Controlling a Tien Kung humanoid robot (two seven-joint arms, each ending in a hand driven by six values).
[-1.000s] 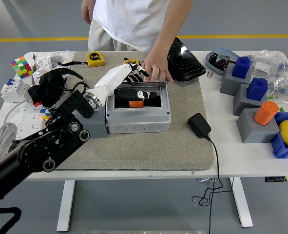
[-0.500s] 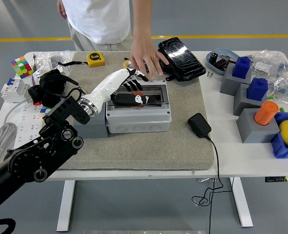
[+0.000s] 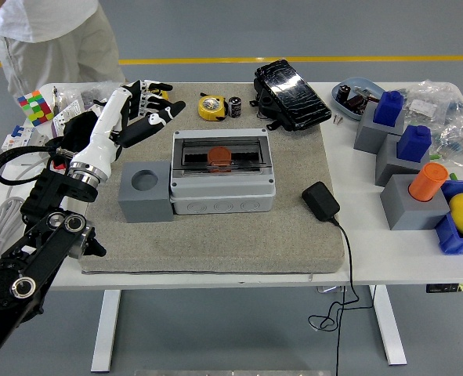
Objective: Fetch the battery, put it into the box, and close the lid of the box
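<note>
My left hand (image 3: pixel 141 106) hovers with its black-tipped fingers (image 3: pixel 162 117) spread loosely apart, holding nothing and touching nothing. Just to their right lies the grey plastic box (image 3: pixel 223 174), rectangular and smooth, its clear lid (image 3: pixel 222 153) down over the orange battery (image 3: pixel 218 154) inside. Below my fingers a grey block (image 3: pixel 146 192) with a round hole rests on the coarse felt mat (image 3: pixel 239 239)

floor (image 3: pixel 215 31): grey, yellow line | table (image 3: pixel 388 266): white, white legs
</note>
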